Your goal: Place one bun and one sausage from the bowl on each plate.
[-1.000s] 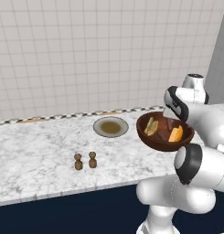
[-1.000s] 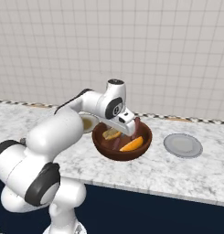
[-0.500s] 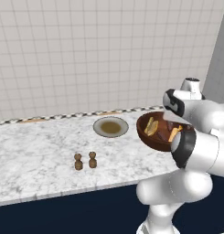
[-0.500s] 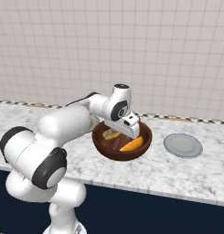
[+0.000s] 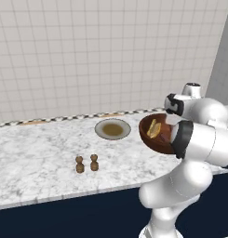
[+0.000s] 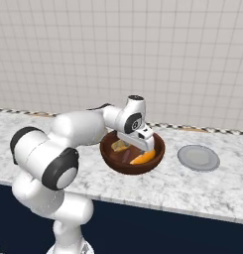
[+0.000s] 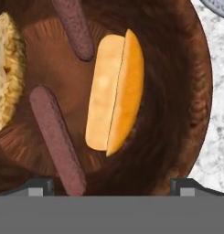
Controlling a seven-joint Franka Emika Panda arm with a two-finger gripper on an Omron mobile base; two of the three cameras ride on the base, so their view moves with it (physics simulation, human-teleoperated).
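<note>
Two small brown wooden shakers [image 5: 86,163] stand side by side toward the near edge of the white marbled table [image 5: 36,153] in the left base view. Farther back sits a round shallow pale grey plate with a brownish centre [image 5: 112,128], close to the tiled wall. To its right rests the large, deep, glossy reddish-brown bowl [image 5: 155,137], partly hidden by the white arm, with a pale yellow bun [image 5: 154,128] showing inside.

From the right base view, the bowl [image 6: 124,163] sits in the middle of the table, and the arm bends over it so that the gripper [image 6: 143,144] hangs just above the food. An orange bun [image 6: 143,158] lies at the bowl's right side. A plain grey round plate [image 6: 198,158] lies to the right, a little apart from the bowl.

Looking down from the hand view, the gripper [image 7: 111,185] has its two dark tips spread wide apart, holding nothing. Between them lie the split orange bun [image 7: 115,91] and a long dark reddish sausage [image 7: 57,138]. A second sausage [image 7: 75,26] lies beyond, and the pale bun [image 7: 7,73] sits at the left edge.
</note>
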